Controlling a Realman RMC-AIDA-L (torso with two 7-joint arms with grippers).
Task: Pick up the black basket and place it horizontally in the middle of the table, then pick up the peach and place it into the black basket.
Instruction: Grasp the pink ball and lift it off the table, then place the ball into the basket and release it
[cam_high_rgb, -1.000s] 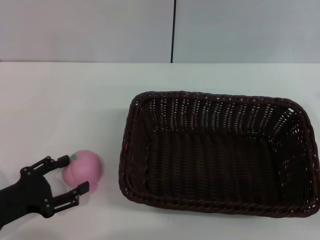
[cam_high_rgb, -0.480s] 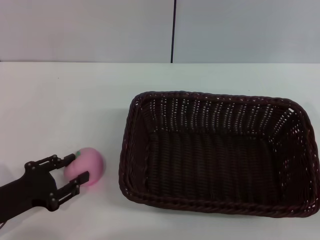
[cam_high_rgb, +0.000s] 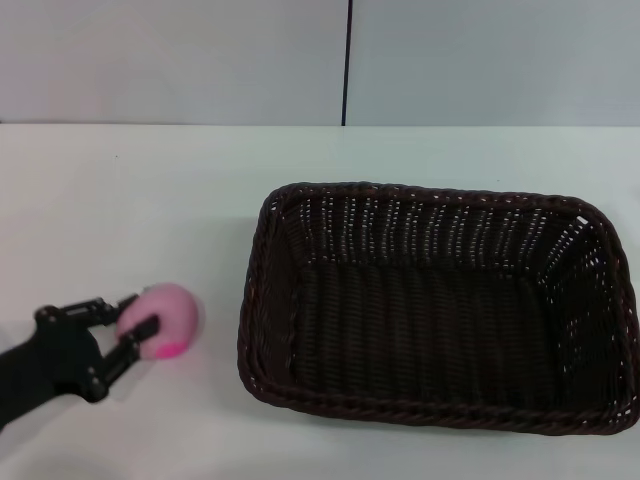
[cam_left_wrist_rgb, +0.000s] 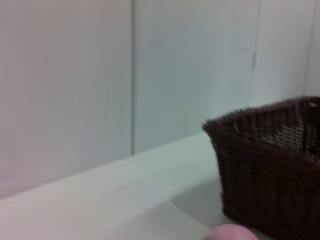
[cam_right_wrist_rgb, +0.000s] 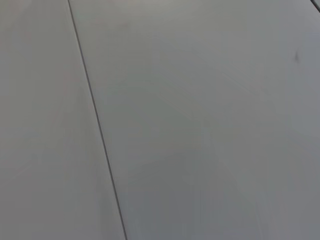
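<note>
The black basket (cam_high_rgb: 435, 305) lies flat and lengthwise across the white table (cam_high_rgb: 150, 200), right of centre, and is empty inside. The pink peach (cam_high_rgb: 163, 319) sits at the front left, a short way left of the basket. My left gripper (cam_high_rgb: 133, 317) comes in from the lower left and its two fingers are closed against the peach's sides. In the left wrist view the basket's corner (cam_left_wrist_rgb: 270, 160) and the top of the peach (cam_left_wrist_rgb: 230, 233) show. The right gripper is out of view.
A grey wall (cam_high_rgb: 200, 60) with a dark vertical seam (cam_high_rgb: 347, 60) runs behind the table. The right wrist view shows only wall panels (cam_right_wrist_rgb: 200, 125).
The left gripper's fingers have closed in from a wide spread onto the peach. The arm has drawn slightly left, and the peach has shifted a little with it. The basket has not moved.
</note>
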